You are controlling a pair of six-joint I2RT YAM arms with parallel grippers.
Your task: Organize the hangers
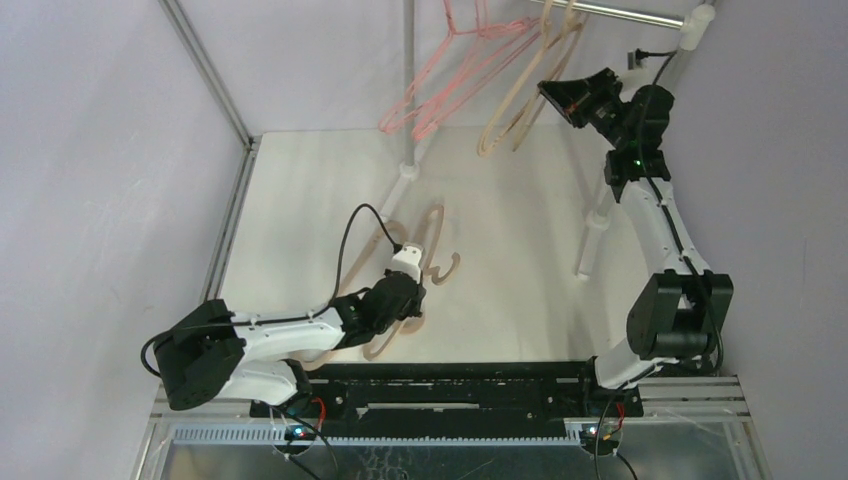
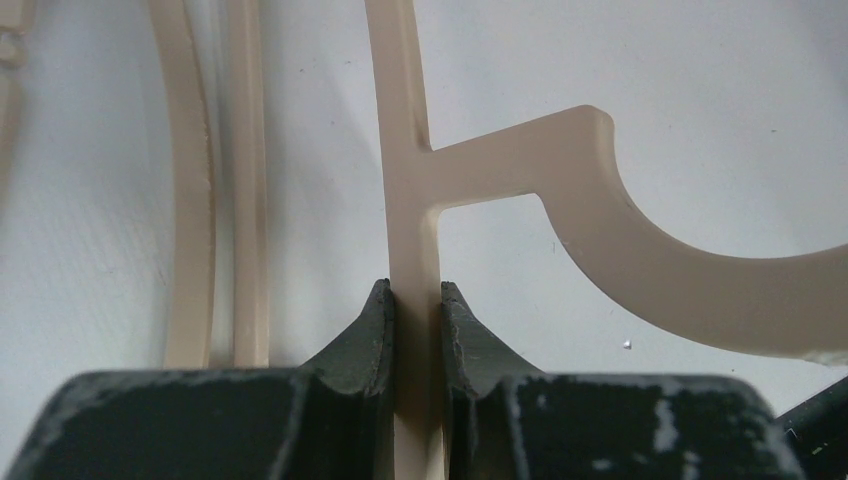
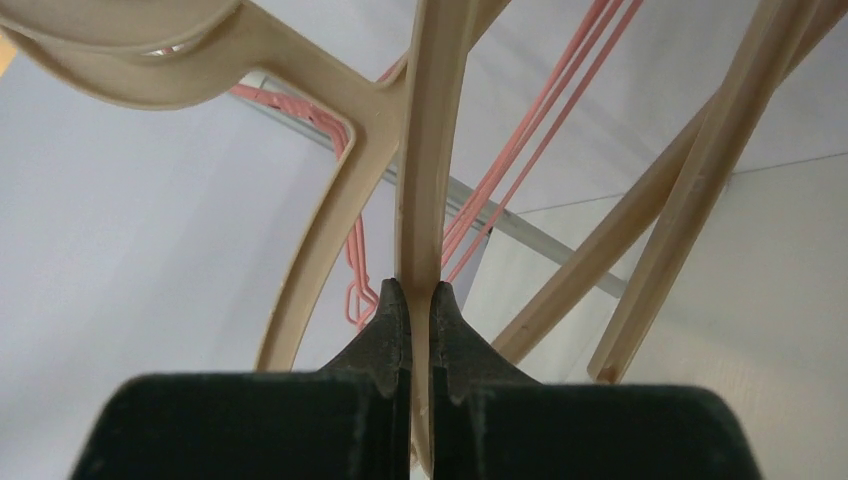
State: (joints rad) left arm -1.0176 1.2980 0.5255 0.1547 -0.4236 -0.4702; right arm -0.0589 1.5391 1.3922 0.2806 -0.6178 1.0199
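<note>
Robot lab: alu frame (image 1: 208, 72), plain walls (image 1: 100, 150)

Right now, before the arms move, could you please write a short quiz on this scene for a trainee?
1. True or false: the left jaws are shut on a beige hanger lying on the table.
2. The thin wire hangers hanging at the back are: A) green, B) pink, C) black.
3. Which jaws clamp the raised beige hanger, up off the table?
Key: 1 true; 2 B; 3 the right jaws.
</note>
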